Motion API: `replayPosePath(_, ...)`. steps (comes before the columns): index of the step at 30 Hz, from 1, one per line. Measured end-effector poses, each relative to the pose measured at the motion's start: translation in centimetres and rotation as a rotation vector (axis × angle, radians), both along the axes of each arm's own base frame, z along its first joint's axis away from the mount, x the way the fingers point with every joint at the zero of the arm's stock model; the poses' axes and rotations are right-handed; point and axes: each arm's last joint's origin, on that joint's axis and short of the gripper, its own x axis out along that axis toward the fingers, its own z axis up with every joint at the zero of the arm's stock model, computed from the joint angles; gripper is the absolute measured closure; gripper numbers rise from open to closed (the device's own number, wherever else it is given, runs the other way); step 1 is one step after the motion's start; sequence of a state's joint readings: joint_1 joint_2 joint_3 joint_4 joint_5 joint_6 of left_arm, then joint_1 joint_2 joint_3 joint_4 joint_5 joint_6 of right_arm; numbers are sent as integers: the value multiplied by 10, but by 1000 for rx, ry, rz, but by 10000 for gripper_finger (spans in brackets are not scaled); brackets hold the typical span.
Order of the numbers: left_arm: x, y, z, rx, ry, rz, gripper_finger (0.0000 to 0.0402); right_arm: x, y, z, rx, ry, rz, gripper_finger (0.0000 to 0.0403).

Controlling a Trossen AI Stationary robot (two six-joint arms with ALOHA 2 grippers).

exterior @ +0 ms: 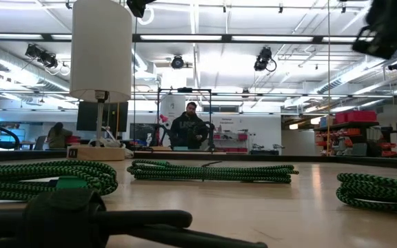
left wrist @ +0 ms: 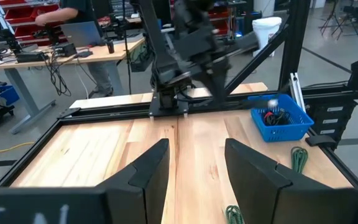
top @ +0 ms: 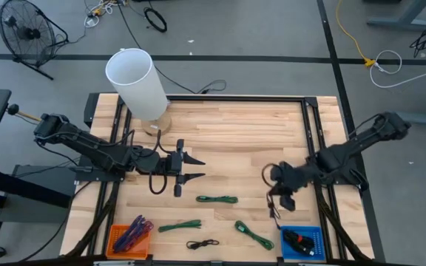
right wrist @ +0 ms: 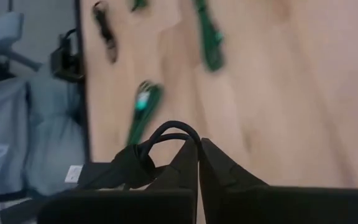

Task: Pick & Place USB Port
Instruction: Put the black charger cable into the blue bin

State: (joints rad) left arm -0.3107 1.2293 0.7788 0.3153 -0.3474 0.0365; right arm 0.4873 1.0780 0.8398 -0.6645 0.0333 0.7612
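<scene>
My right gripper is shut on a black USB cable and hangs over the table's right half, above and just far of the blue bin, which holds another black cable. In the high view this gripper slants down toward the near left. My left gripper waits open and level over the table's middle left, touching nothing. Three coiled green cables and a black one lie flat on the wood. My right gripper pinches a loop of the black cable between its two shut fingertips. The fingers come from above, slanting down. The bundled rest of the cable sits beside one finger, and one end hangs below, clear of the table.
An orange bin with purple cables stands at the near left corner. A tall white lamp stands at the far left. A black frame rail borders the table. People sit in the room beyond.
</scene>
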Motion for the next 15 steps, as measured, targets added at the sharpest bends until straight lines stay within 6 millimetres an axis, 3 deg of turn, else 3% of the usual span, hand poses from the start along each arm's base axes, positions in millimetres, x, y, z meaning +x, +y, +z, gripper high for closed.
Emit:
replayPosePath(10,0,0,-1,-16,8,3,239,-26,55,11,51,-148,44,403)
replayPosePath(15,0,0,-2,-22,15,4,239,-37,86,30,10,-247,74,403)
